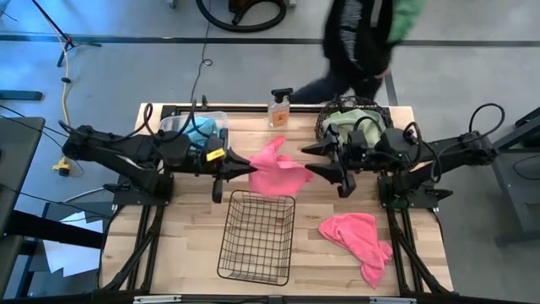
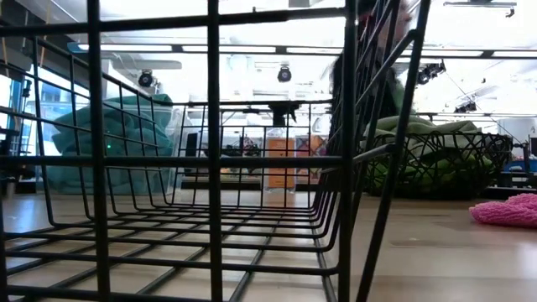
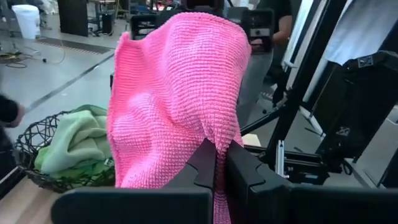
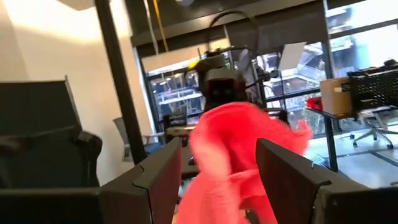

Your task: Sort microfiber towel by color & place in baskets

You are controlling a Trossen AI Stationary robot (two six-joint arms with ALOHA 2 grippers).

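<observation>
A: Where's the pink towel (image 1: 275, 166)?

B: Held up above the desk (image 1: 186, 245), between the two arms, just behind the black wire-grid basket (image 1: 257, 236). The left hand (image 1: 247, 168) has its fingers pressed together on one edge of it, and the cloth hangs off them.

A: And the right hand (image 1: 313, 171)?

B: Spread open, at the towel's other side; in its wrist view the cloth sits between its two fingers, and I can't tell whether they touch it.

A: Other towels?

B: A second pink towel (image 1: 359, 240) lies crumpled on the desk near the right front corner. Green cloth fills the round woven-wire basket (image 1: 348, 122); teal cloth sits in the clear bin (image 1: 196, 128).

A: The surface, the room?

B: Pale wood planks, a spray bottle (image 1: 280, 108) at the back edge. A person (image 1: 359, 42) in dark clothes stands beyond the desk on a grey floor.
</observation>
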